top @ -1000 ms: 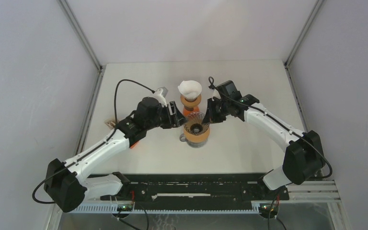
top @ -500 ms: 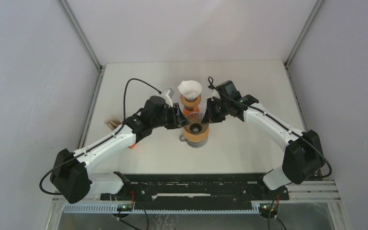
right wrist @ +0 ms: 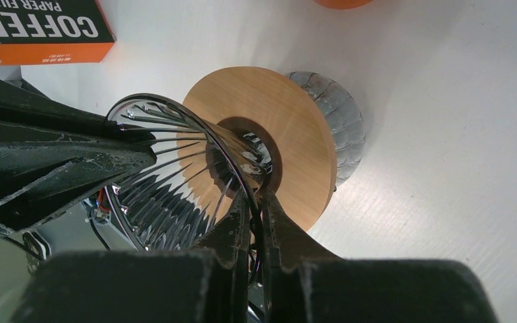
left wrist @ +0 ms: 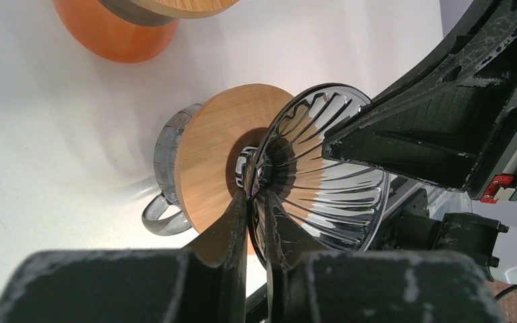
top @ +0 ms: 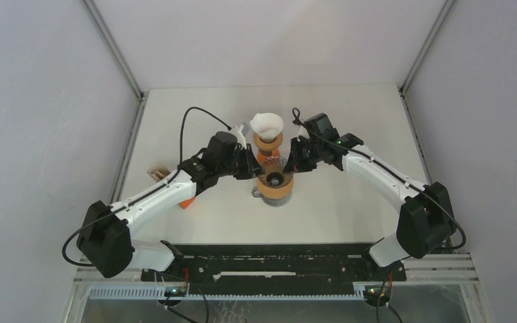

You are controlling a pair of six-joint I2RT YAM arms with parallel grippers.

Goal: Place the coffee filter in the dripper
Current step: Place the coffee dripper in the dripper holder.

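The dripper (left wrist: 326, 202) – clear ribbed glass, glossy; its wooden collar (left wrist: 205, 161) smooth, matt; behind the dripper, a white paper filter (top: 266, 124), matt; table (left wrist: 47, 134) under it matt white

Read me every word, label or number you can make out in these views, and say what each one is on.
"COFFEE": big white letters, upside down, on the orange and black box.
"PAPER FILTER": same box, clipped at the picture's top edge.
Small print on the box's orange band: too small to read.
Red tag, left wrist view: nothing readable.
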